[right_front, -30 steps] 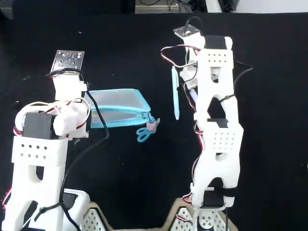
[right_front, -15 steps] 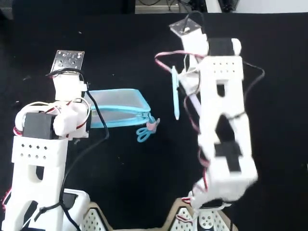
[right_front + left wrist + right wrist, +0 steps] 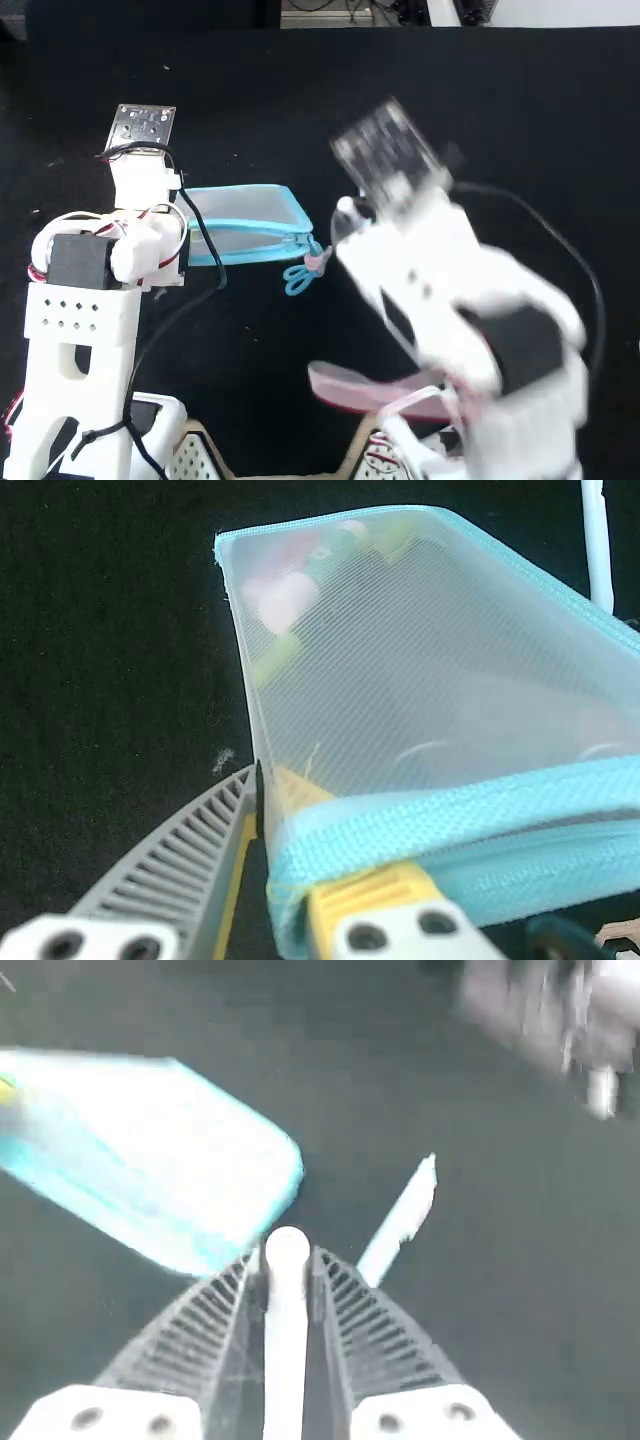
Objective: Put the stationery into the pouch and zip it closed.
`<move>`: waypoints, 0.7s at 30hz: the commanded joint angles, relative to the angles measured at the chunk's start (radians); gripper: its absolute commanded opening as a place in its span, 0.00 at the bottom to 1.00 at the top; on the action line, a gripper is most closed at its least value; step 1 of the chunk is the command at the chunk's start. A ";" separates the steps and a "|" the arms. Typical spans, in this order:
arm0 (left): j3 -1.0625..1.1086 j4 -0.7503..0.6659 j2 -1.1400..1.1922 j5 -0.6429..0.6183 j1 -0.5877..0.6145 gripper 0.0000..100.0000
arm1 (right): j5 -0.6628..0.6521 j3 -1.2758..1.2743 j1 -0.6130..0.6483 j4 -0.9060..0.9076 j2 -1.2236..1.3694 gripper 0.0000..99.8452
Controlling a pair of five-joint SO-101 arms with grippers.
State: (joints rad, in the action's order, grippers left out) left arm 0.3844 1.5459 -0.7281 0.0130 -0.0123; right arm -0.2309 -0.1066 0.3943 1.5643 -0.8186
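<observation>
Overhead, the pouch (image 3: 245, 225) hangs from the left gripper above the black table (image 3: 500, 100), a pale mesh bag with teal edging. Its zip pull (image 3: 298, 277) trails off the end nearer the right arm (image 3: 450, 290). The left arm (image 3: 80, 300) stands over the pouch's other end, with its wrist above that edge. The right arm is raised high over the table, well apart from the pouch, and it covers the ground beyond the zip pull.

From the left wrist, the left gripper (image 3: 268, 780) is closed on the pouch (image 3: 420, 680). A grey ribbed finger (image 3: 190, 870) presses one face of the corner and a yellow-padded finger sits against the other, with the teal zip band running across between them. Through the mesh, several coloured pieces of stationery (image 3: 285, 600) show at the far end, in pink, white and green. A light-blue pen (image 3: 597, 540) lies on the table just past the pouch's long edge.

From the right wrist, the right gripper (image 3: 287, 1255) is clamped on a white pen (image 3: 285, 1340), which stands up between the two ribbed fingers with its rounded tip just past them. The pouch (image 3: 150, 1180) hangs from the left gripper below. The light-blue pen (image 3: 400, 1222) rests on the table, not touching it.
</observation>
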 commanded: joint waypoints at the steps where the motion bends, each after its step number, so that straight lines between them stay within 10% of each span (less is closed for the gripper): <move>1: -0.004 -0.008 -0.005 0.008 -0.005 0.03 | 0.057 -0.008 0.132 -0.049 -0.197 0.01; 21: -0.004 -0.008 -0.005 0.006 -0.005 0.03 | 0.227 -0.275 0.336 -0.609 -0.404 0.01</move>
State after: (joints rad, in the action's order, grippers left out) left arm 0.3844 1.5459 -0.7281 0.0130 -0.0123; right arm -0.0115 -0.2739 0.7211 1.1254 -1.2221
